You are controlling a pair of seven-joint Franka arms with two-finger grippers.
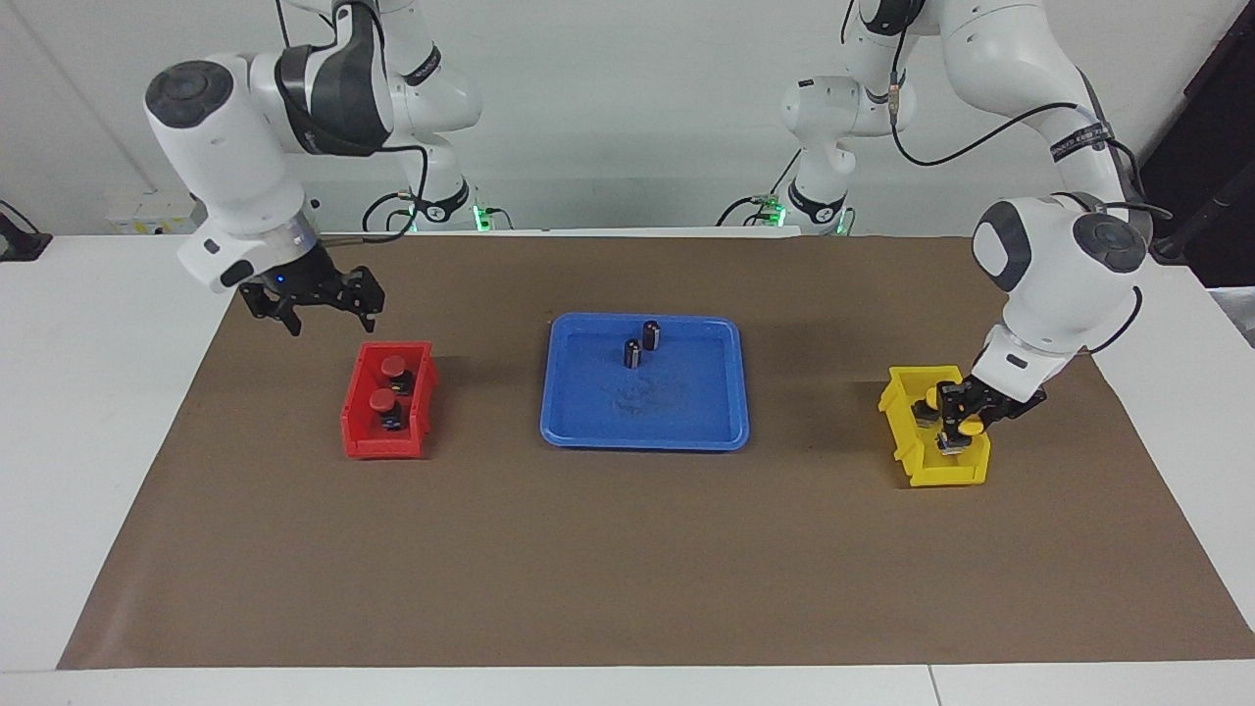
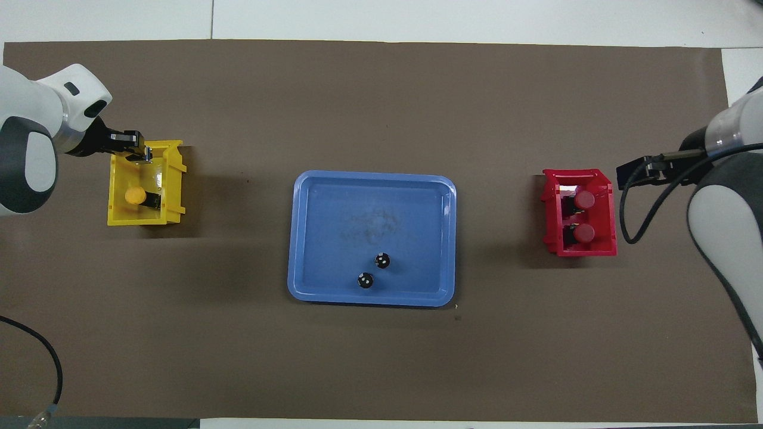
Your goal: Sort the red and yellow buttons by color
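1. So, at the right arm's end of the table, the red bin [image 1: 387, 412] already has both red buttons [image 1: 388, 390] inside. They lie tipped over, one nearer to the robots than the other; in the overhead view each long axis runs across the bin, with the cap toward the right arm's end.
2. The right gripper [image 1: 324, 306] is above the table just beside this bin, with its fingers spread and holding nothing. I think this arm is moving away.
3. In the middle, the blue tray [image 1: 588, 422] keeps only two dark cylinders [image 1: 642, 343], standing upright.
4. In the yellow bin [image 1: 912, 461], one yellow button [image 2: 142, 197] lies on its side, cap toward the left arm's end.
5. The left gripper [image 1: 956, 424] is still above this bin, closed on the second yellow button [image 1: 969, 428]. When it is released, the sorting seems finished.
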